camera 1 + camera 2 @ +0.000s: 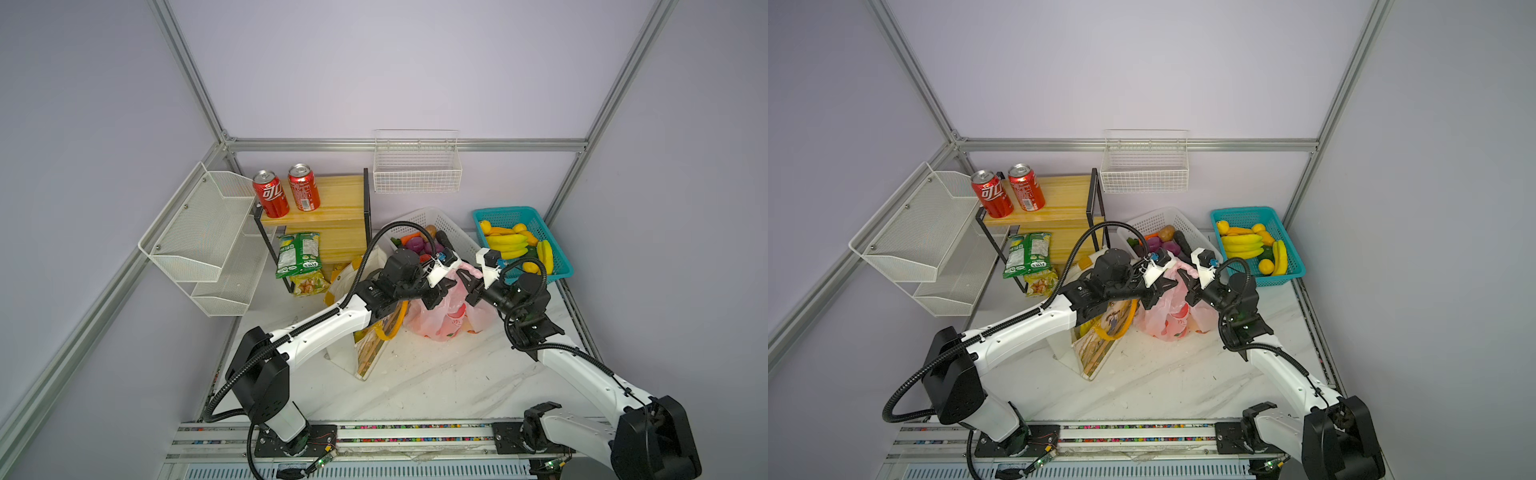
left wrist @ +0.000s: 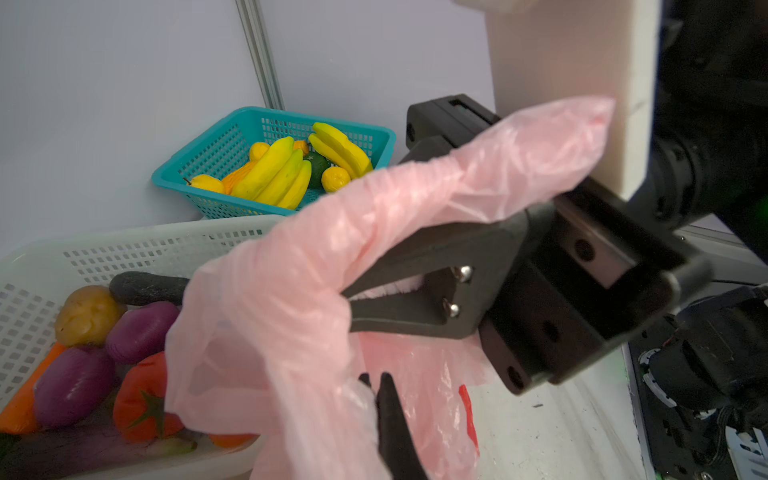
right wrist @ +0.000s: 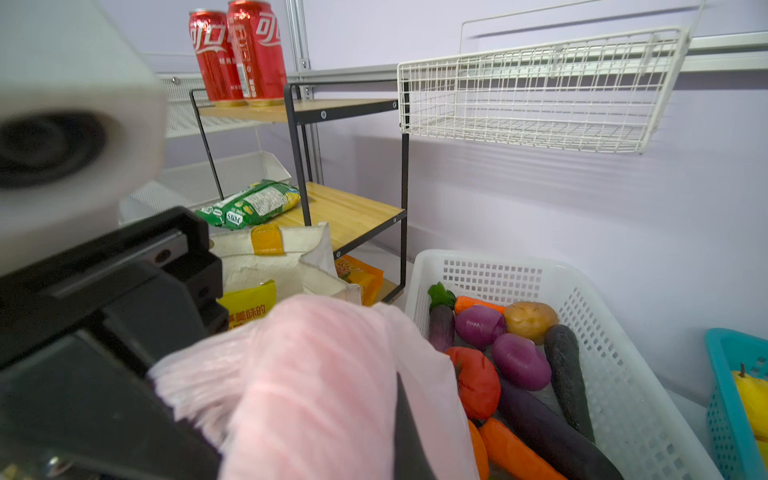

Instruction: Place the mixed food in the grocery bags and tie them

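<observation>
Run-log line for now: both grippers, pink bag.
left gripper: shut on pink bag | right gripper: shut on pink bag | knot: not yet tied

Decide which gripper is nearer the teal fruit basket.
Right. The right gripper, shut on the pink bag, sits by the teal basket at its near corner. The left gripper grips the bag's other side, farther from the basket.

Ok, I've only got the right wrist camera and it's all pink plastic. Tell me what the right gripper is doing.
Observer: In the left wrist view the right gripper is shut on a twisted handle of the pink bag.
Operator: Now the left gripper.
Observer: The left gripper is shut too, seemingly pinching the bag's film.
Operator: Give me the bag's bottom.
Observer: In both top views it rests on the table, beside the tote.
</observation>
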